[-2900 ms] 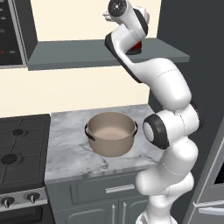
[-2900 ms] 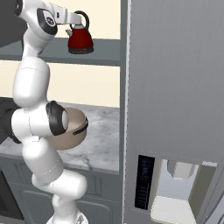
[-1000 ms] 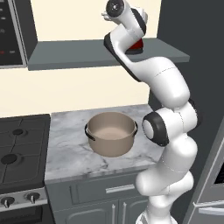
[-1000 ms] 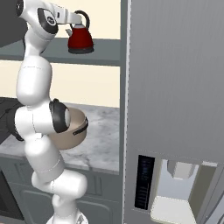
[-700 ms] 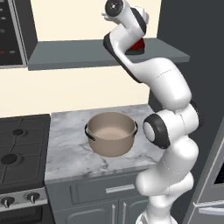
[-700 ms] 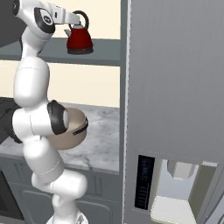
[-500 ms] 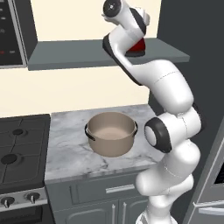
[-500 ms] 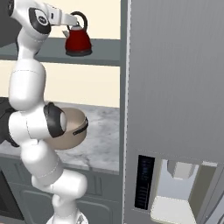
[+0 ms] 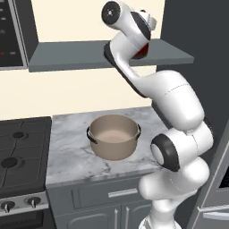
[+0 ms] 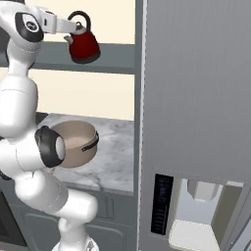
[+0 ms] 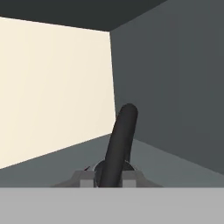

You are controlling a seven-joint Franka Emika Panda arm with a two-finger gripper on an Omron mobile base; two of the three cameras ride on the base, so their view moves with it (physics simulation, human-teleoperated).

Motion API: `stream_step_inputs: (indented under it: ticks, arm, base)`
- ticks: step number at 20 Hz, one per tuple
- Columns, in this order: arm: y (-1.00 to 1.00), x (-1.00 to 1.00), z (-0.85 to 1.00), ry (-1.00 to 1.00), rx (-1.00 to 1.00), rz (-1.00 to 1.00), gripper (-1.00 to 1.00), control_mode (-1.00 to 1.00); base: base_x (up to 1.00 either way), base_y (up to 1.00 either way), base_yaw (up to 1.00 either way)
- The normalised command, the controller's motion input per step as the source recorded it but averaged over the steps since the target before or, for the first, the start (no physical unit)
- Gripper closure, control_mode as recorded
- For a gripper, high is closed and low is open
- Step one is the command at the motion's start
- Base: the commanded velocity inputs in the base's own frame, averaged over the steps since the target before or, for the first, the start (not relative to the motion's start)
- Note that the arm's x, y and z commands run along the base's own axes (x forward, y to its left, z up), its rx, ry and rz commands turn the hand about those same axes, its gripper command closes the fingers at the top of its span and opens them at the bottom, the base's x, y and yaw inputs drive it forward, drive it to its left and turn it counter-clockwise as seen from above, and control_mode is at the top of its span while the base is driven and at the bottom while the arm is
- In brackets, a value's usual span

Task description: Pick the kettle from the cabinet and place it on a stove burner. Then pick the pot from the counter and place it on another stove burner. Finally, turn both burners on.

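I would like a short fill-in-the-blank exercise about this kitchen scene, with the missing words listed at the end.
1. The gripper is closed on the black loop ______ of the red kettle.
2. The beige pot stands on the marble ______.
3. In the right base view, the kettle appears lifted and tilted at the front edge of the dark grey ______.
4. The burners on the black cooktop lie to the ______ of the pot in the left base view.

Missing words: handle; counter; cabinet; left
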Motion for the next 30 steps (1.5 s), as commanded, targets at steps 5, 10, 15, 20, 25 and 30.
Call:
stream_step_inputs:
  ticks: [5, 10, 15, 20, 25, 30]
  arm:
    - [-0.07, -0.43, -0.16, -0.09, 0.0, -0.03, 1.0, -1.0]
    - [-0.07, -0.38, -0.07, -0.04, 0.0, -0.04, 1.0, -1.0]
    - [-0.03, -0.28, -0.02, 0.0, 0.0, -0.04, 1.0, -1.0]
    - [0.0, -0.28, 0.0, 0.0, 0.0, -0.04, 1.0, -1.0]
    - [-0.01, -0.32, 0.0, 0.0, 0.0, -0.04, 1.0, -1.0]
    - [0.0, -0.35, -0.01, 0.0, 0.0, -0.04, 1.0, -1.0]
  base:
    - [0.0, 0.0, 0.0]
    - [0.0, 0.0, 0.0]
    - [0.0, 0.0, 0.0]
    - [0.0, 0.0, 0.0]
    - [0.0, 0.0, 0.0]
    - [0.0, 0.0, 0.0]
